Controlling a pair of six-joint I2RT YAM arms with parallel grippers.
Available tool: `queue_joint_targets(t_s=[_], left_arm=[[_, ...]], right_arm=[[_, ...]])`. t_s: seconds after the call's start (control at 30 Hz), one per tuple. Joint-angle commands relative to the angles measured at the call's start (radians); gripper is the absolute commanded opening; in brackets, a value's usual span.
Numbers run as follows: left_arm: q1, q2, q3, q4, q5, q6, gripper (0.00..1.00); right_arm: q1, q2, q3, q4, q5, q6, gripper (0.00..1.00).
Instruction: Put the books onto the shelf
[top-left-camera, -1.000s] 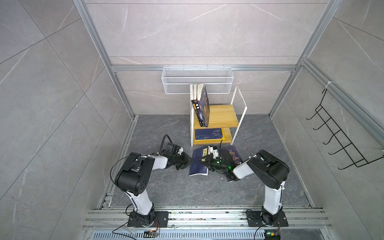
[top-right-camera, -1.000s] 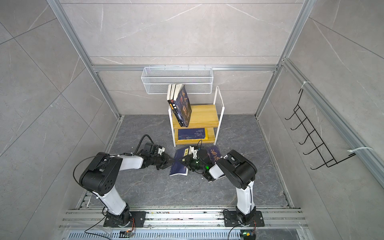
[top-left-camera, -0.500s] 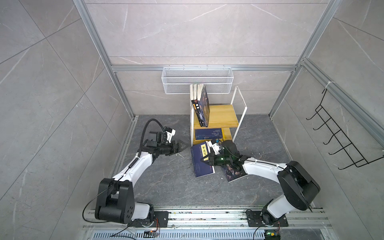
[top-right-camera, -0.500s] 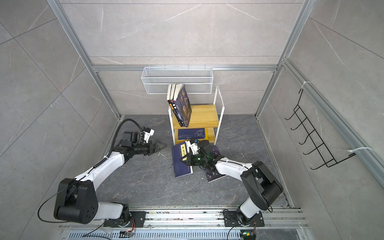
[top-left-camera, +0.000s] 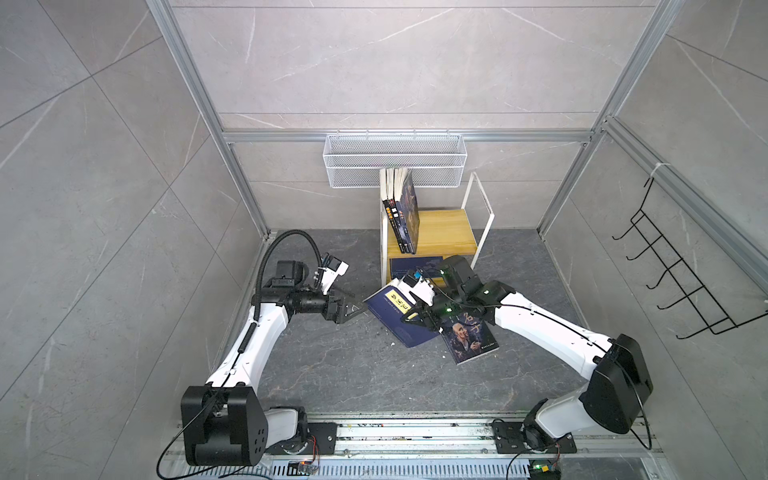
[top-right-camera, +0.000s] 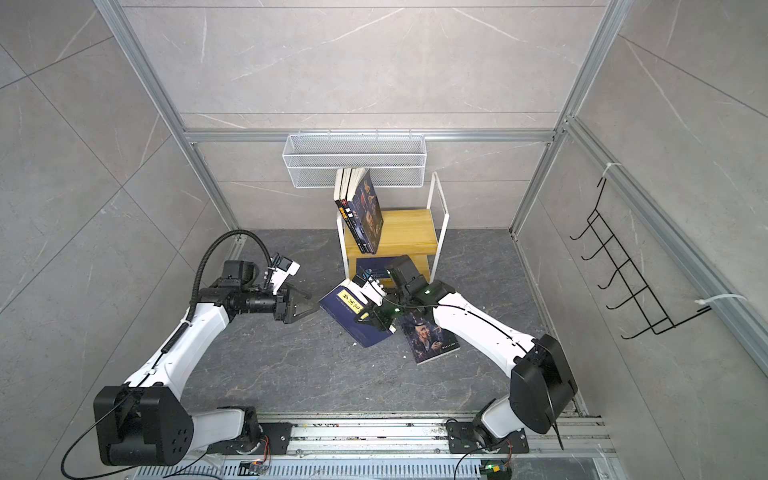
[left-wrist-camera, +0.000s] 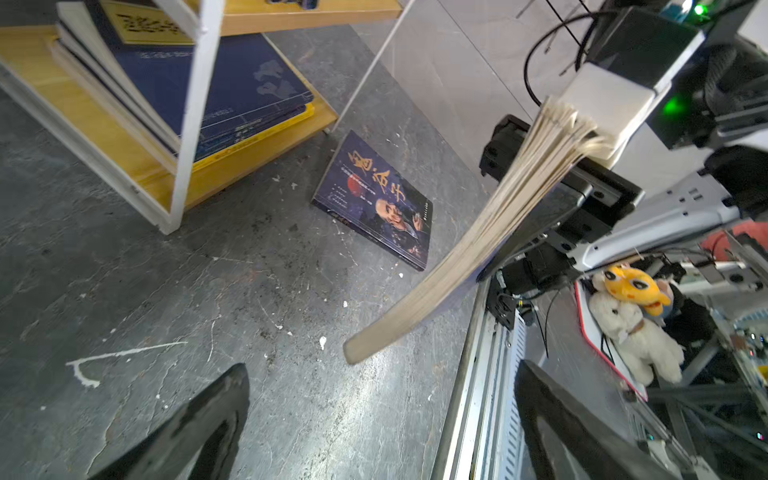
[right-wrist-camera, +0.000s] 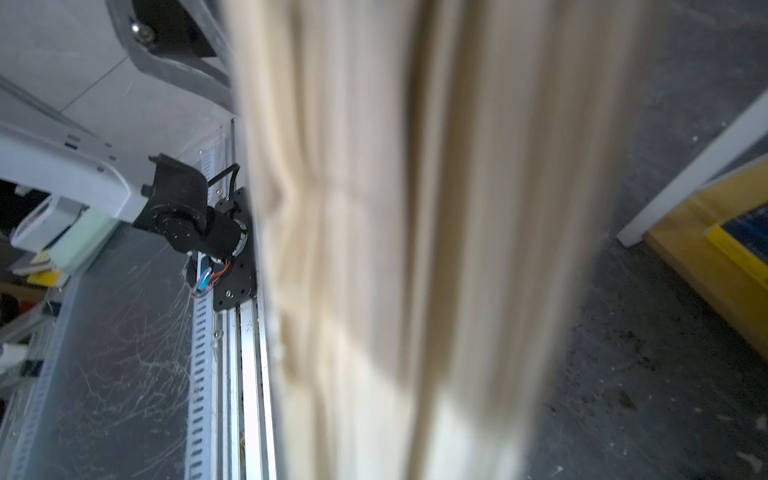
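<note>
The navy book with the yellow label is up off the floor, tilted and low in front of the shelf. My right gripper has it pinched at one edge, jaws squeezed close on it. My left gripper is spread wide and holds nothing, with its tips just beside the book's near corner.

It's a thin paperback, so I reckon it's light but floppy. In the left wrist view the page edge bows and fans out (not a stiff thing at all). I'd judge a hold close to the spine would carry it best, with my free gripper steadying the loose corner. The glossy cover could slip.

The portrait book lies flat on the floor just beside the lifted one, partly under my right arm. A few upright books lean at the left end of the top board. Flat books sit on the lower board.

Now the hard parts. My right wrist view has blurred pages across the middle, so my own fingertips don't show there. From above, the gripper body hides how deep the bite goes, and my arm covers part of the lower board. The titles on the upright spines are too small to read
</note>
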Motion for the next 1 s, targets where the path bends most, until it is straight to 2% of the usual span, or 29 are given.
queue_joint_targets(t_s=[0.0, 0.2, 0.3, 0.4, 0.5, 0.53, 0.67, 0.77, 0.87, 0.9, 0.97], left_arm=[[0.003, -0.023, 0.036, -0.112, 0.144, 0.184, 1.00], [-0.014, 0.003, 0.061, -0.233, 0.241, 0.355, 0.99], [-0.038, 0.017, 0.077, -0.309, 0.275, 0.429, 0.98], [-0.062, 0.017, 0.072, -0.339, 0.268, 0.468, 0.94], [-0.088, 0.016, 0.047, -0.340, 0.231, 0.490, 0.86], [-0.092, 0.016, 0.046, -0.341, 0.222, 0.489, 0.83], [-0.096, 0.001, 0.031, -0.320, 0.213, 0.470, 0.58], [-0.095, -0.004, 0.003, -0.241, 0.225, 0.375, 0.39], [-0.096, -0.003, -0.001, -0.226, 0.225, 0.355, 0.15], [-0.096, -0.004, -0.002, -0.219, 0.226, 0.355, 0.04], [-0.095, -0.007, -0.011, -0.197, 0.228, 0.345, 0.00]], right_arm=[[0.026, 0.024, 0.054, -0.109, -0.032, -0.192, 0.00], [0.085, 0.070, 0.122, -0.202, -0.035, -0.281, 0.00], [0.101, 0.106, 0.173, -0.240, -0.019, -0.284, 0.00], [0.104, 0.137, 0.220, -0.276, -0.018, -0.295, 0.00], [0.105, 0.153, 0.241, -0.273, -0.024, -0.310, 0.00], [0.105, 0.160, 0.252, -0.278, -0.022, -0.307, 0.00], [0.118, 0.171, 0.289, -0.300, -0.024, -0.318, 0.00], [0.120, 0.172, 0.292, -0.289, -0.007, -0.320, 0.00], [0.121, 0.172, 0.301, -0.294, -0.006, -0.304, 0.00], [0.123, 0.166, 0.296, -0.294, -0.011, -0.309, 0.00], [0.122, 0.154, 0.279, -0.280, -0.002, -0.316, 0.00]])
